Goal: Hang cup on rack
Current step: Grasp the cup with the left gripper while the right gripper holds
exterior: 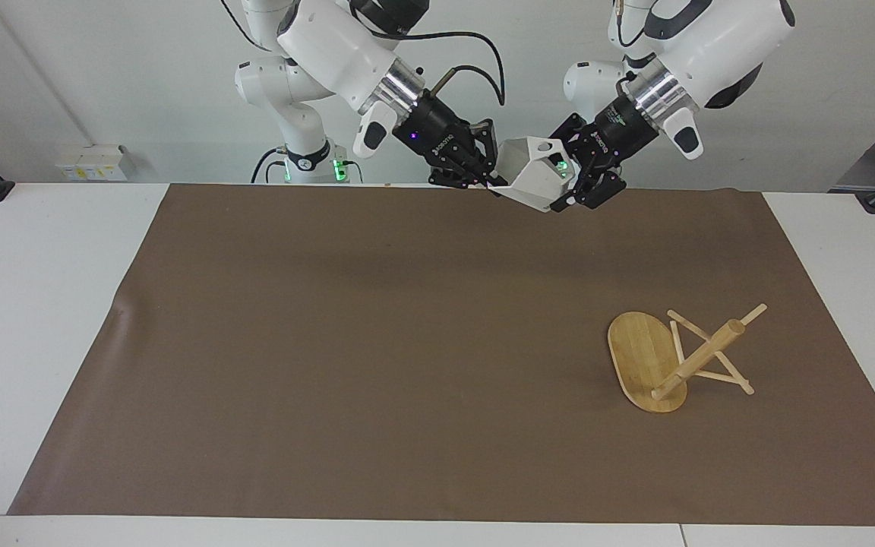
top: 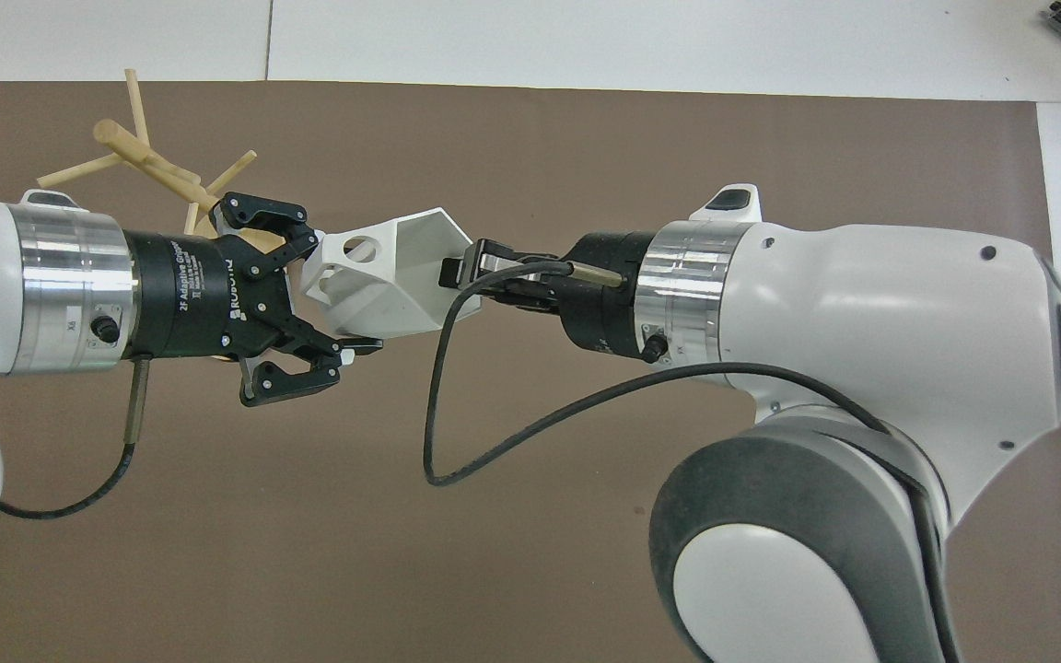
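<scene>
You have one cup (exterior: 532, 178), white and faceted, held in the air at the top centre of the facing view, over the edge of the brown mat (exterior: 377, 342) nearest the robots. It lies tipped on its side: its long axis runs roughly level between the two grippers, the open six-sided mouth toward the right gripper (exterior: 487, 176), the blocky handle with its round hole toward the left gripper (exterior: 576, 182). In the overhead view the cup (top: 392, 276) sits left of centre, mouth toward the frame's right, handle hole facing up. The right gripper (top: 457, 273) is closed tight on the rim, one finger inside the mouth and one outside. The left gripper (top: 323, 295) has its fingers either side of the handle end, the upper one (top: 296, 241) against it and the lower one (top: 346, 348) close under the cup's base; you cannot tell whether it grips yet. You have one rack (exterior: 673, 357), bamboo, in the lower right of the facing view, toward the left arm's end of the table. It is upright: its oval base (exterior: 639, 357) lies flat on the mat, and the single thick post (exterior: 699, 357) slants up toward the upper right, with thin pegs sticking out from it. In the overhead view the rack (top: 139, 152) shows at upper left, partly hidden by the left arm. Count: two arms, two grippers, one cup, one rack, one mat.
</scene>
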